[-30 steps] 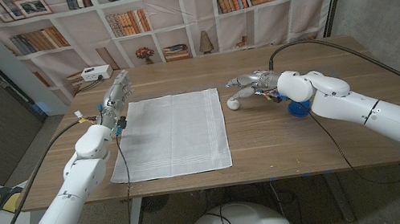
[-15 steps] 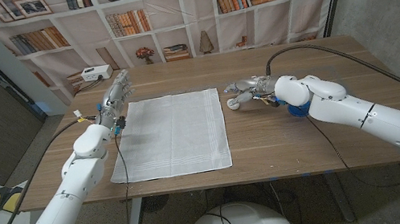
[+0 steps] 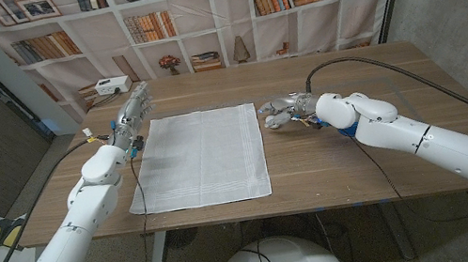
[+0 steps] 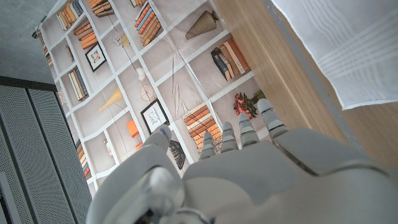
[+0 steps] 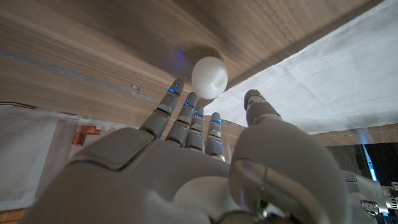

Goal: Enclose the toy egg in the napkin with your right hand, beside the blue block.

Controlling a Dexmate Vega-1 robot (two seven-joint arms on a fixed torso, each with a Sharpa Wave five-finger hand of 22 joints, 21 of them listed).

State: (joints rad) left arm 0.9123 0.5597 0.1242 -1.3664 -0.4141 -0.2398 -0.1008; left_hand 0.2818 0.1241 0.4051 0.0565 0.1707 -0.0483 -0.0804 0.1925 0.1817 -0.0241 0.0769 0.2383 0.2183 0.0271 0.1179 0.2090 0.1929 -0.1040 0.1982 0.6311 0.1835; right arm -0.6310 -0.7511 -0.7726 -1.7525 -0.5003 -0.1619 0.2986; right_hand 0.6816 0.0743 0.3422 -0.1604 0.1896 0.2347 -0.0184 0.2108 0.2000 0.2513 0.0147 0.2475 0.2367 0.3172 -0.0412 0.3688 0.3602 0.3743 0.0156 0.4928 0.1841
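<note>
Reaching for the toy egg (image 5: pixel 208 77) at the fingertips, right hand (image 3: pixel 283 111) just right of the napkin (image 3: pixel 200 156); left hand (image 3: pixel 132 110) released, fingers apart.

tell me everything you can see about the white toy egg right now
The small white toy egg is smooth, matte and plastic-looking, with no markings visible. It lies just beyond the open fingertips of the right hand, on bare wood just off the right edge of the white cloth napkin. In the right wrist view it casts a shadow on the wooden table.
</note>
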